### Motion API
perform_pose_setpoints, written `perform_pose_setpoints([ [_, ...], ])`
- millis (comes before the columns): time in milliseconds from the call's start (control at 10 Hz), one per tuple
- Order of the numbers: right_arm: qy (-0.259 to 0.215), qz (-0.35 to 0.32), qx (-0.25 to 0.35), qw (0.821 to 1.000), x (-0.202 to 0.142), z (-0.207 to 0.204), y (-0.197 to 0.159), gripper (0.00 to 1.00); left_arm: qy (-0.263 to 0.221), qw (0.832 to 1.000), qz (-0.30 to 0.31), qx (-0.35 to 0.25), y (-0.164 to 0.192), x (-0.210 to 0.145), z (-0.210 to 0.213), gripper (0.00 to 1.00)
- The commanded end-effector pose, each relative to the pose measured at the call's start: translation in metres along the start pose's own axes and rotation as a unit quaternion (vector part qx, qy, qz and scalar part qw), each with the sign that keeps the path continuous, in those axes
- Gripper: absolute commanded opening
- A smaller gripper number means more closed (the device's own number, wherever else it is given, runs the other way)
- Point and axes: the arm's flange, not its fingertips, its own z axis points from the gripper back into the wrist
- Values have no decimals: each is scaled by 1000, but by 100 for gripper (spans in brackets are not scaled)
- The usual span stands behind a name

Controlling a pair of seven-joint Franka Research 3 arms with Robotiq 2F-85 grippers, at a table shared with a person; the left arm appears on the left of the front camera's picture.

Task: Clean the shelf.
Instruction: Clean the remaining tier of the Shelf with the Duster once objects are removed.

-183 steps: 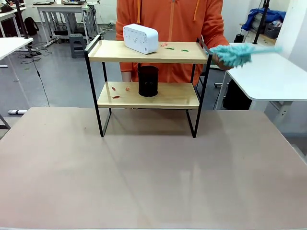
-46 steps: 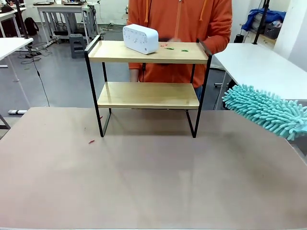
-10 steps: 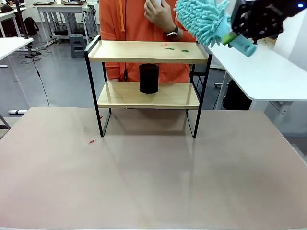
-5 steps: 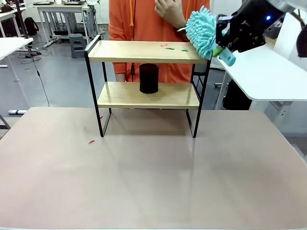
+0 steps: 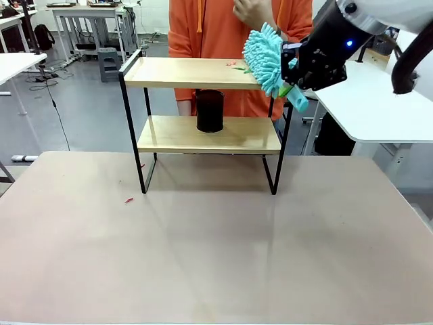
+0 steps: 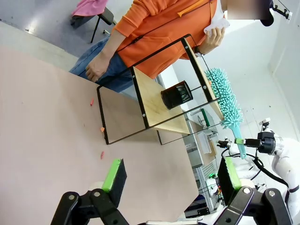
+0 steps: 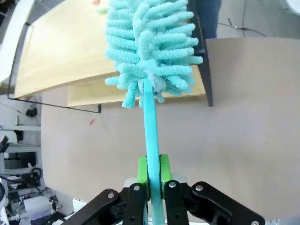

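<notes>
Shelf: the shelf (image 5: 196,73) stands at the far edge of the table (image 5: 216,257); scraps (image 5: 233,65) lie on its top board.
Duster: the teal duster (image 5: 264,57) has its head at the top board's right end, just beside the scraps, likely placed to sweep them.
Right gripper: the right gripper (image 7: 153,171) is clamped on the duster's handle.
Black cup: the black cup (image 5: 210,112) sits mid lower board.
Left gripper: the left gripper (image 6: 171,178) is spread wide and empty, well apart from the shelf.
</notes>
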Motion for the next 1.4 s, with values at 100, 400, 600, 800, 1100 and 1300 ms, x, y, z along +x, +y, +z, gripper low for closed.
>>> perform_pose_setpoints([
  [100, 33, 28, 46, 998, 15, 6, -4, 12, -9, 1000, -11, -11, 0, -1, -2, 100],
  [400, 58, 56, 57, 995, 24, 11, 4, 12, -9, 1000, -11, -11, 0, -1, -2, 100],
  [600, 93, 95, 58, 989, 32, 16, 5, 12, -9, 1000, -11, -11, 0, -1, -2, 100],
  [800, 133, 149, 83, 976, 36, 29, -4, 12, -9, 1000, -11, -11, 0, -1, -2, 100],
  [1100, 260, 230, 181, 920, 24, 42, -38, 12, -9, 1000, -11, -11, 0, -1, -2, 100],
  [1300, 326, 266, 235, 876, 10, 55, -74, 12, -9, 1000, -11, -11, 0, -1, -2, 100],
])
